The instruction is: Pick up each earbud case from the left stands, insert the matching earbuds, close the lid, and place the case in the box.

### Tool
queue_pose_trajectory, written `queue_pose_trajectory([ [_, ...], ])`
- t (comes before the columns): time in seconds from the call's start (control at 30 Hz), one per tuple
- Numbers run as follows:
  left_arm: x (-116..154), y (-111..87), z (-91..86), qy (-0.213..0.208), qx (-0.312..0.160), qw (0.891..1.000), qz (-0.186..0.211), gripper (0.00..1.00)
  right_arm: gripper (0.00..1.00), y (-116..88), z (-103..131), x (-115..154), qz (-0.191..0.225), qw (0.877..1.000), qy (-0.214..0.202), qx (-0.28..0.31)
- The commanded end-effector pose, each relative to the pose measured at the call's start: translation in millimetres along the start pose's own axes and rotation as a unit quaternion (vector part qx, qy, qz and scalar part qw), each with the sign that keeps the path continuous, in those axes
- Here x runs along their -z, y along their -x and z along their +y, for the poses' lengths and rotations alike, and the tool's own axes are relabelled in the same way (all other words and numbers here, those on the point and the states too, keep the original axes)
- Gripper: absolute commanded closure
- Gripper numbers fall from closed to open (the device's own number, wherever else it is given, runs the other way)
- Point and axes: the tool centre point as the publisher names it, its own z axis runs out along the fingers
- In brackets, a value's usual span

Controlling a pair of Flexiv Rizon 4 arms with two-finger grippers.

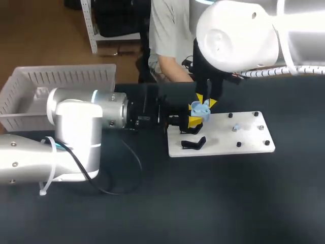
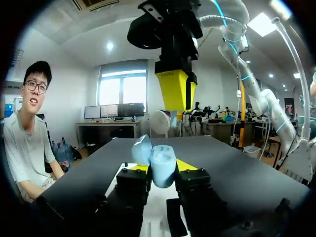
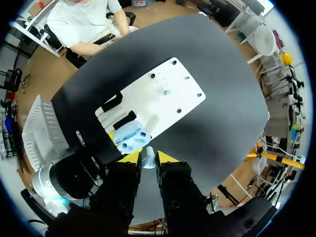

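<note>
Our left jaws are clamped on the open blue case (image 2: 159, 165), holding it just above the left end of the white board (image 1: 244, 140). Our right jaws hang straight over it, tips pointing down, pinched together on a small pale earbud (image 3: 148, 159) close above the case. A black stand (image 1: 194, 144) sits on the board near the case, and a small bluish piece (image 1: 236, 128) sits among the pegs farther right. The grey box (image 1: 20, 101) stands at the far left of the desk (image 1: 203, 203), beyond our left arm (image 1: 76, 127) and well apart from the board.
</note>
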Motion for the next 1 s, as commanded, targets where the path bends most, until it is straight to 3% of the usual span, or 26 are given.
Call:
queue_pose_trajectory([
  [0.03,-0.2,-0.8,-1.2,0.003,-0.002,1.000,-0.002,1.00,1.00,0.7,2.6,0.9,0.001,1.000,-0.004,-0.001],
  [1.0,-0.2,-0.8,-1.2,0.003,-0.002,1.000,-0.002,1.00,1.00,6.9,6.6,-15.0,0.006,0.999,-0.016,0.032],
])
